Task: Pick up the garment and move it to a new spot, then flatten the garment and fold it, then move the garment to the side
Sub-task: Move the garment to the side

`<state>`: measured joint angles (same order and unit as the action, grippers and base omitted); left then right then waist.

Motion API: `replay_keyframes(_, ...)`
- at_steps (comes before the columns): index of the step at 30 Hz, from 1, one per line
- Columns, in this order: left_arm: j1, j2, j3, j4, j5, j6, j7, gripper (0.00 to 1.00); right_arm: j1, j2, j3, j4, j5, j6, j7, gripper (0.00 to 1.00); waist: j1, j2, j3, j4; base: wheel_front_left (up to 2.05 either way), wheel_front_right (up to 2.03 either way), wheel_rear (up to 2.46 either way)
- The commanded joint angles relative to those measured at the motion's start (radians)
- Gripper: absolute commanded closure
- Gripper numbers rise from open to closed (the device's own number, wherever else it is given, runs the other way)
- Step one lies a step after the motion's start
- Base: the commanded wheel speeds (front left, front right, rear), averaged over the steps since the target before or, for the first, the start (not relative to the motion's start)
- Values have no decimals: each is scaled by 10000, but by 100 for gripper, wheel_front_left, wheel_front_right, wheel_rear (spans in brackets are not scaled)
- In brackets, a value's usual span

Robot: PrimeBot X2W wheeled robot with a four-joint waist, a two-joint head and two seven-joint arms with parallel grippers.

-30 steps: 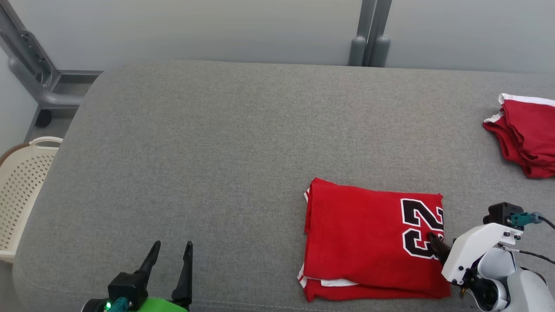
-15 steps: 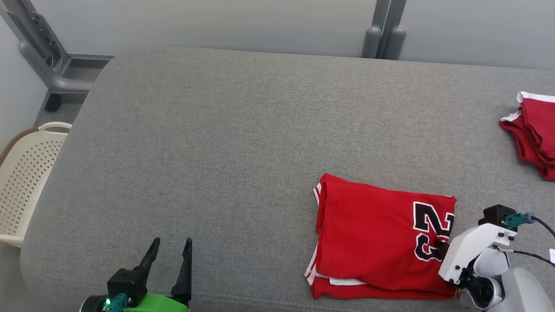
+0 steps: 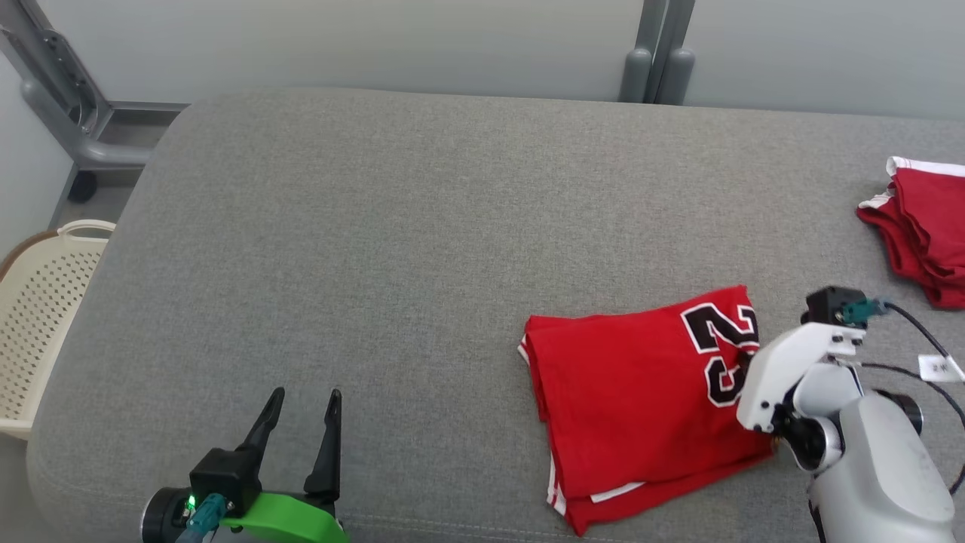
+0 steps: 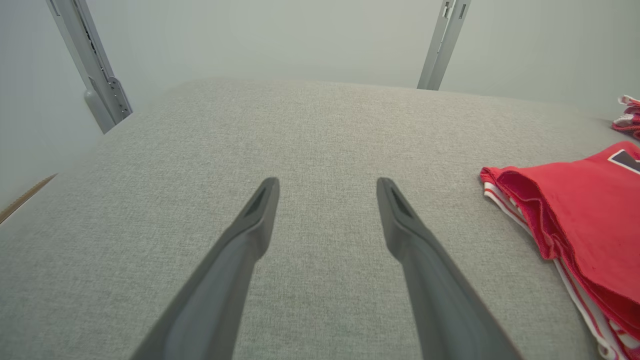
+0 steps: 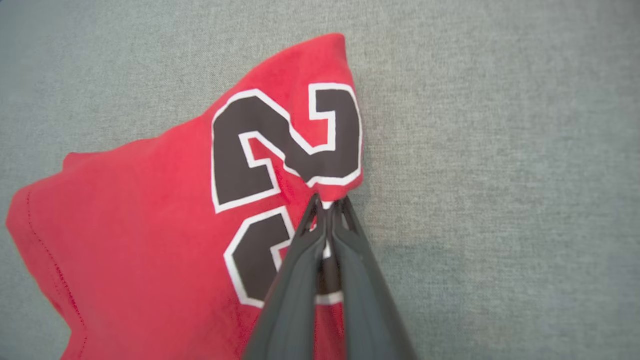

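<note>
At near edge, left gripper [image 3: 306, 392] resting low, fingers spread, holding nothing, right gripper [image 5: 327, 205] clenched on numbered edge of folded red garment [image 3: 633, 407], garment lying skewed on grey surface [image 3: 377, 226] at near right, cream basket [image 3: 38, 317] beside left edge, second red pile [image 3: 923, 241] farther back at right.

Folded red jersey [image 4: 585, 225] was cut off by the left wrist view's right edge; second red garment [image 3: 923, 226] and cream basket [image 3: 38, 324] were clipped by the head view's sides, where fingertips of the right end effector [image 5: 327, 205] lay hidden behind its white housing [image 3: 776, 362]; print on the cable tag [image 3: 938, 367] was illegible.
</note>
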<state>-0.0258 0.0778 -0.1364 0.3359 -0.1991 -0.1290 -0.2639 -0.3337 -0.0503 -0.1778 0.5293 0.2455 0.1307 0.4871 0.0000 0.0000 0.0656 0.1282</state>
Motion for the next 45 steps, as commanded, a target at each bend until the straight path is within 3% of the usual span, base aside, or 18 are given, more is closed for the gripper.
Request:
replay_keyframes(1, -220, -23, -41, -140, 12, -19, 2, 0, -445, -14, 196, -170, -406, -3, 176, 100, 0, 0, 102, -77, 0, 0, 0)
replay_keyframes(13, -783, -185, -365, -895, 114, -13, 2, 0, -3631, -155, -37, -150, -3099, -3, 1208, 100, 0, 0, 1215, -822, 0, 0, 0)
replay_keyframes(18, -1132, -247, -516, -1180, -61, 6, 2, 0, -4868, -713, -286, 99, -4153, -6, 1142, 100, 0, 0, 1699, -1365, 0, 0, 0)
replay_keyframes(28, -2015, -255, -1369, -1476, -219, -9, 2, 0, -6997, -1121, -1362, 761, -5374, -6, 901, 100, 0, 0, 2688, -2184, 0, 0, 0)
replay_keyframes(41, -2668, -75, -2042, -1223, -44, -18, 2, 0, -7903, -2144, -2964, 986, -6456, -8, 567, 100, 0, 0, 3667, -1860, 0, 0, 0)
replay_keyframes(45, -2880, 174, -2329, -1273, 44, -19, 1, 0, -7597, -2574, -4417, 851, -7075, -8, 331, 100, 0, 0, 4081, -1427, 0, 0, 0)
